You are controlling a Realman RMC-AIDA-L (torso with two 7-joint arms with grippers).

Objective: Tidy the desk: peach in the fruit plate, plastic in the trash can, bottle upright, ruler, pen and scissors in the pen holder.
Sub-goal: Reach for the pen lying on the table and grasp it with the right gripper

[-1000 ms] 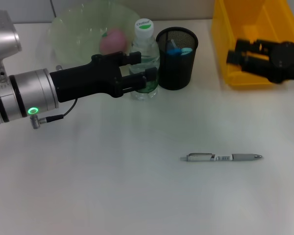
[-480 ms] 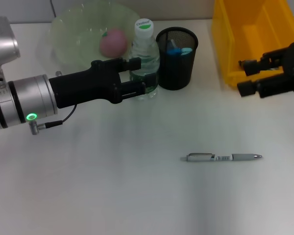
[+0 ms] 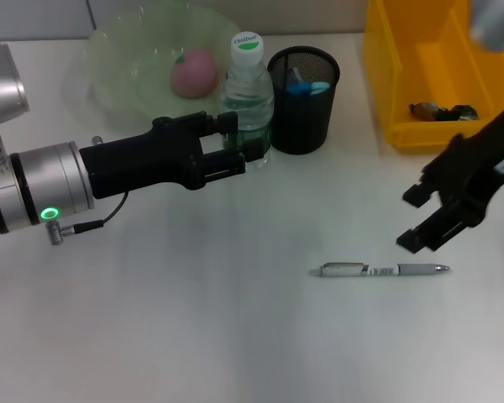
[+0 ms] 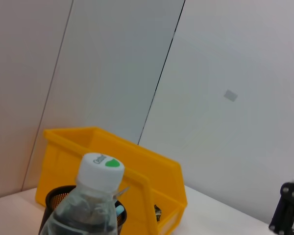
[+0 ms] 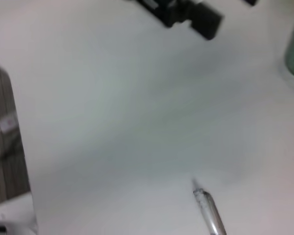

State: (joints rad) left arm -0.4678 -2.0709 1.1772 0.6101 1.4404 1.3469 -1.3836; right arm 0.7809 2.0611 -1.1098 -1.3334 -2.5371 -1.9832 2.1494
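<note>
Your right hand (image 3: pixel 420 217) hangs open just above the pen (image 3: pixel 378 269), which lies flat on the tabletop (image 3: pixel 193 319); descend off-centre and it may roll away. Your left hand (image 3: pixel 233 144), open beside the bottle (image 3: pixel 248 96), could topple it.

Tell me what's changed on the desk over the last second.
The right gripper left the yellow bin and came down toward the pen, jaws open. The left gripper stayed beside the bottle, open. Bottle, pen, peach and pen holder stayed put.
</note>
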